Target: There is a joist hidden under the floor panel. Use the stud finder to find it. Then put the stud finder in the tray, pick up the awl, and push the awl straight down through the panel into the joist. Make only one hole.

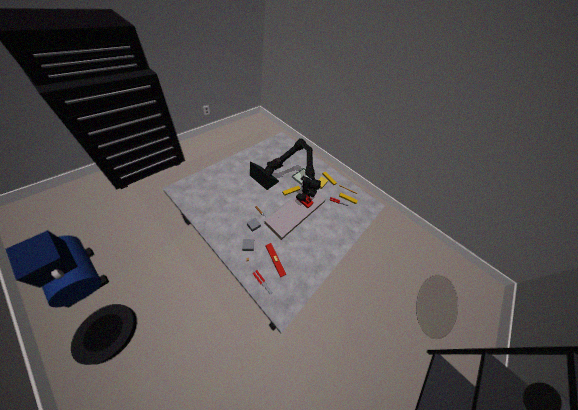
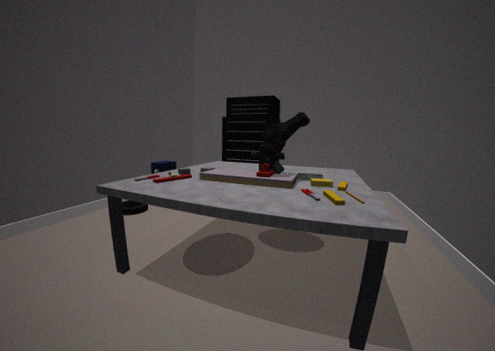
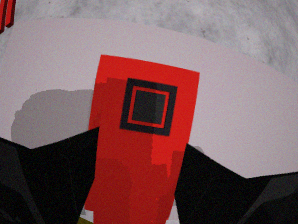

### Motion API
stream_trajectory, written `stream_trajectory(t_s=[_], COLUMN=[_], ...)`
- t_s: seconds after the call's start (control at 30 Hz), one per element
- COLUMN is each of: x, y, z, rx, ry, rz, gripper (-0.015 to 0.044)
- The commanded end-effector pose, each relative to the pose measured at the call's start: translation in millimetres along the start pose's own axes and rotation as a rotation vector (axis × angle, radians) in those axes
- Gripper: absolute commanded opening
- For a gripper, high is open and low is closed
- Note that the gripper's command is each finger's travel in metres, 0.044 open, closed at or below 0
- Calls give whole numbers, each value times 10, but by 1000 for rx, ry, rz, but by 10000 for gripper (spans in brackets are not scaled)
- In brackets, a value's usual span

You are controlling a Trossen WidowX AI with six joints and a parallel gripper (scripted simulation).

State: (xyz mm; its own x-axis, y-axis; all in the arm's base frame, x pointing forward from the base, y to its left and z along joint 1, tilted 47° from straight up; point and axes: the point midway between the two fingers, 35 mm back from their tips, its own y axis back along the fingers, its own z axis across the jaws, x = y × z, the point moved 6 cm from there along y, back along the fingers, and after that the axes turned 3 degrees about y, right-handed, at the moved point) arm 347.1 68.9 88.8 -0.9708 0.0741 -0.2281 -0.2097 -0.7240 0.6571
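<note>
The red stud finder [image 1: 307, 203] [image 2: 265, 174] [image 3: 112, 70] is between the fingers of my gripper [image 1: 305, 198] [image 2: 268, 167] [image 3: 139, 137], which is shut on it. It is at the panel's right end in the exterior view, on or just above the surface; a small gap cannot be ruled out. Its square dark window shows no lit mark in the wrist view. The pale floor panel [image 1: 290, 221] [image 2: 231, 176] [image 3: 225, 105] lies flat. What looks like the awl [image 1: 258, 209], with an orange-brown handle, lies beside the panel. The pale green tray [image 1: 298, 176] is behind the gripper, partly hidden.
Yellow blocks [image 1: 291, 190] [image 2: 334, 197], a pencil [image 1: 348, 189] [image 2: 354, 197] and a red-handled tool [image 1: 335, 200] [image 2: 307, 193] lie near the gripper's end of the panel. Beyond the other end are grey blocks [image 1: 254, 224], a red level [image 1: 276, 261] [image 2: 172, 178] and red-handled pliers [image 1: 264, 283].
</note>
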Motion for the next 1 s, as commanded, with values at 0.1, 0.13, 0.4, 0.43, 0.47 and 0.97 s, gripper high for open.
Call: stream_trajectory(t_s=[0.1,0.13,0.4,0.43,0.47,0.97], x=[14,15,26,27,28,49], y=[-9,-9,-9,-9,-9,-7], z=[-177,-200,-380,-402,-425,-762], rx=[-1,-1,-1,0,0,1], ry=[-4,-4,-4,-4,-4,-3], rz=[2,2,2,2,2,2], gripper=[0,0,0,0,0,0])
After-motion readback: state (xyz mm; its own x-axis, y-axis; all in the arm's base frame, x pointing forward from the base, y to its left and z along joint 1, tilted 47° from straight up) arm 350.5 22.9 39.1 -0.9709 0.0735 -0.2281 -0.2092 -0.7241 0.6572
